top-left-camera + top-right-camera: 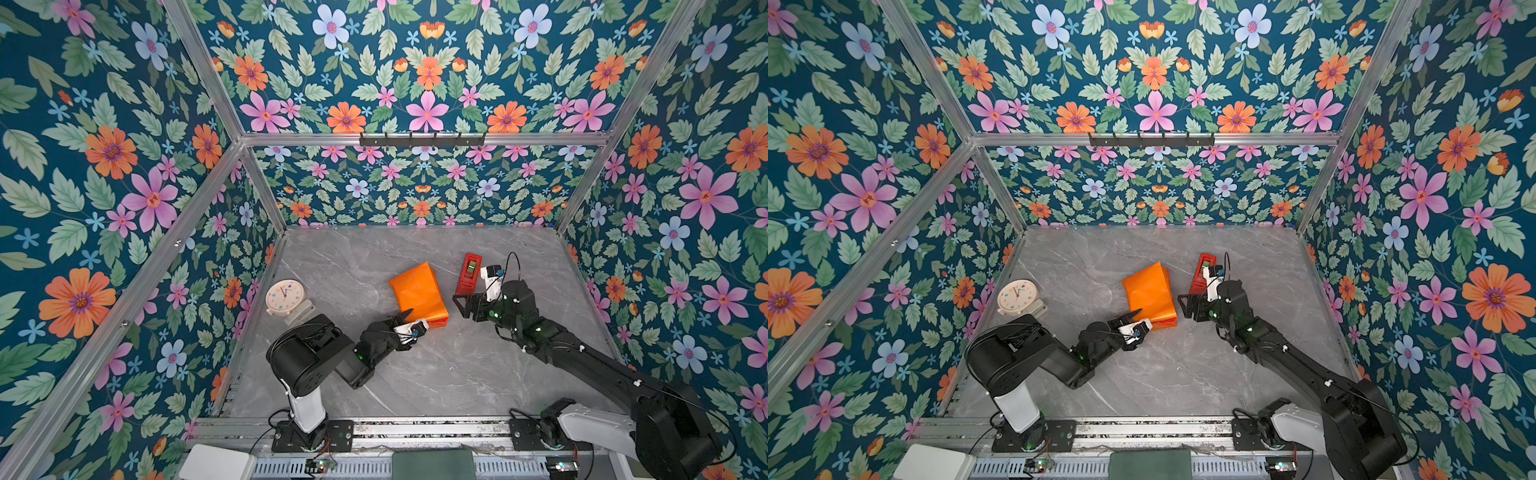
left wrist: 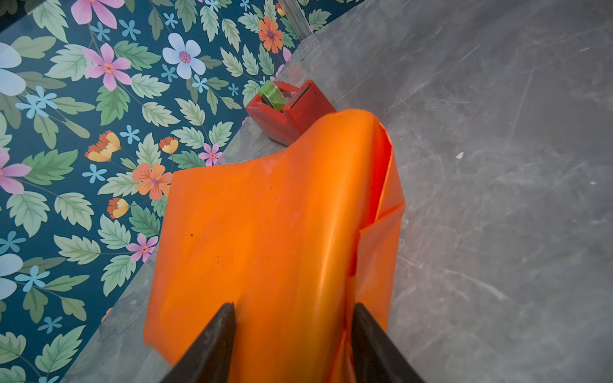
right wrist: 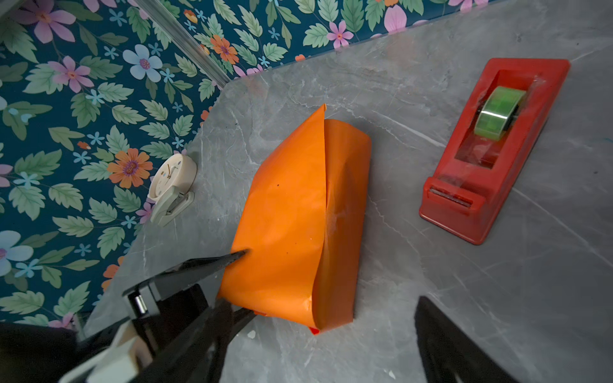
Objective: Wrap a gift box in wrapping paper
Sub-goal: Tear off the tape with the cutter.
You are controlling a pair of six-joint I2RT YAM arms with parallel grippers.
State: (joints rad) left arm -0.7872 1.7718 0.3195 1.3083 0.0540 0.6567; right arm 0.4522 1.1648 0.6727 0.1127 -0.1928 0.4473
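While the left claw (image 2: 293, 310) is pinched part-way shut on the near end of the wrapping paper (image 1: 419, 293), one finger on top and one beneath, the right claw (image 1: 462, 306) stands wide open and empty. It sits just beside the bundle, between it and the tape dispenser (image 1: 468, 274). The gift box is not visible; presumably it is inside the orange bundle in the middle of the tabletop (image 1: 436, 374). The top flap lifts at its far corner, and I cannot tell whether any tape holds the seam. Risk: with nothing pressing the flap, stiff paper may spring open. Risk: a one-ended pinch could crease or tear the sheet, or drag the bundle across the smooth tabletop. Risk: the right arm, close to the dispenser, may knock it when reaching for tape.
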